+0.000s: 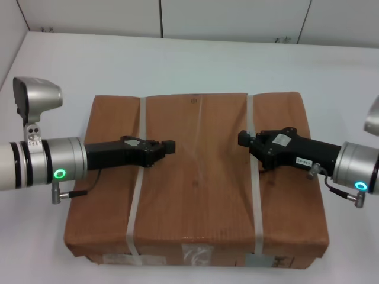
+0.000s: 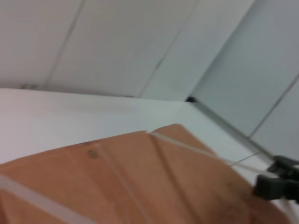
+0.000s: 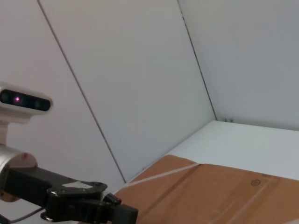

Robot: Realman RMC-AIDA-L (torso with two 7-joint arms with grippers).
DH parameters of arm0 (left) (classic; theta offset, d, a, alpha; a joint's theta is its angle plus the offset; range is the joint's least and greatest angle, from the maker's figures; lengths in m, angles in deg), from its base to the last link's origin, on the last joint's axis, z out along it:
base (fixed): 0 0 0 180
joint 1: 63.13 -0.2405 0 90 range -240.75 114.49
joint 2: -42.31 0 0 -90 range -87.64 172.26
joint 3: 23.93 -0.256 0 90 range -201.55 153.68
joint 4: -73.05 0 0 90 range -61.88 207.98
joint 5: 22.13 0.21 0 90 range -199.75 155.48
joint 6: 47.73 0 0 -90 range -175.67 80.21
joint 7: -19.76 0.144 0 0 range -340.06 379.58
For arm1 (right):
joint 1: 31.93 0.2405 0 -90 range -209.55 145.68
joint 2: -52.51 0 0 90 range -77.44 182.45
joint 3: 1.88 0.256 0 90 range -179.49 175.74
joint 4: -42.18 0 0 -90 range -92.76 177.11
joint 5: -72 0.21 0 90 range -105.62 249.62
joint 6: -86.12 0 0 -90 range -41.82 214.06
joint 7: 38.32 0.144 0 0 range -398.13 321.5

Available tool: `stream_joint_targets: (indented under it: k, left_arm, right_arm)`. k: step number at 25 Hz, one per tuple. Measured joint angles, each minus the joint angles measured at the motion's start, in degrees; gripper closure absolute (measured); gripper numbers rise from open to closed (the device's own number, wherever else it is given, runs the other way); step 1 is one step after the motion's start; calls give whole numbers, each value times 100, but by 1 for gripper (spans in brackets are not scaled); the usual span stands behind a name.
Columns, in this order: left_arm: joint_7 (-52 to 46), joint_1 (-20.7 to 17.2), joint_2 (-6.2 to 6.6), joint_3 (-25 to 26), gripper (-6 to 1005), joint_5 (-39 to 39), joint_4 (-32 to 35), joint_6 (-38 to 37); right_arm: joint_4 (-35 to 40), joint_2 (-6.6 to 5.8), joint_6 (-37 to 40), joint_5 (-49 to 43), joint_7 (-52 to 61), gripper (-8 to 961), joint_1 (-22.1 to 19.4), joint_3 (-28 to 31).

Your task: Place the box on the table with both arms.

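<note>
Left end effector — black, reaching inward over the top face of the box, its tip just past the left strap. Fingers: pressed together; no grip on the strap or paper is visible.

Right end effector — black, mirrored opposite, its tip near the right strap. Fingers likewise pressed together. Between the two tips lies a bare stretch of brown paper; they point at each other and stand apart.

Box — large, flat, brown-paper wrapped, two whitish straps running front to back, labels on the side nearest the robot. It sits beneath both end effectors, resting flat on the table, with white surface showing beyond it on the far side and at both flanks.

Judgement: the box appears already set down, so the placing looks done or nearly so. Both arms lie low and level across the top, probably because a load this wide needs symmetric handling from two sides. Whether either end effector touches the paper cannot be told.
</note>
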Motion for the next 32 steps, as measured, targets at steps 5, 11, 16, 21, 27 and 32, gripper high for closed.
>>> stream_joint_targets:
  k: [5, 11, 16, 21, 27, 32]
  left_arm:
    - [1, 87, -7, -6, 906, 92, 2, 509]
    - [12, 204, -72, -10, 888, 304, 22, 1027]
    - [23, 272, -144, -13, 874, 479, 44, 1322]
    - [24, 283, -199, -14, 859, 544, 38, 1538]
    - [-18, 276, -209, -14, 841, 538, 55, 1716]
    - [-14, 268, -209, -6, 827, 505, 55, 1708]
  right_arm:
    - [-185, 1, -519, -19, 9, 902, 268, -22]
    - [-559, 1, -1323, -47, 57, 896, 620, -223]
    - [-778, 3, -1699, -100, 59, 892, 746, -254]
    - [-788, 1, -1755, -99, 174, 887, 750, -256]
    - [-787, 1, -1790, -100, 293, 882, 751, -294]
    - [-784, 1, -1794, -100, 294, 877, 734, -297]
